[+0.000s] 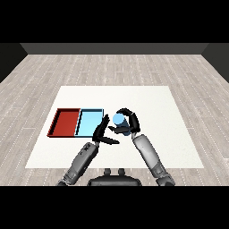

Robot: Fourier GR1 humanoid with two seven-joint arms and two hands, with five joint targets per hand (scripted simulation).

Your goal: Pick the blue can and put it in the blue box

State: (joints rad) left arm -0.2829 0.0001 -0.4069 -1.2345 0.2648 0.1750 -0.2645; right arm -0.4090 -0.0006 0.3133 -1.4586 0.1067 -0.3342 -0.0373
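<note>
The blue can [119, 120] is upright in my right hand [129, 121], whose fingers and thumb curl round it, just right of the light blue tray [89, 122]. The can is held near the tray's right edge, outside it; whether it rests on the table I cannot tell. My left hand [102, 132] is open with straight fingers, in front of the tray's near right corner and left of the can, not touching it.
A red tray [64, 121] lies against the light blue tray's left side. Both sit on the left half of the white table [156, 112]. The table's near edge runs just below my forearms.
</note>
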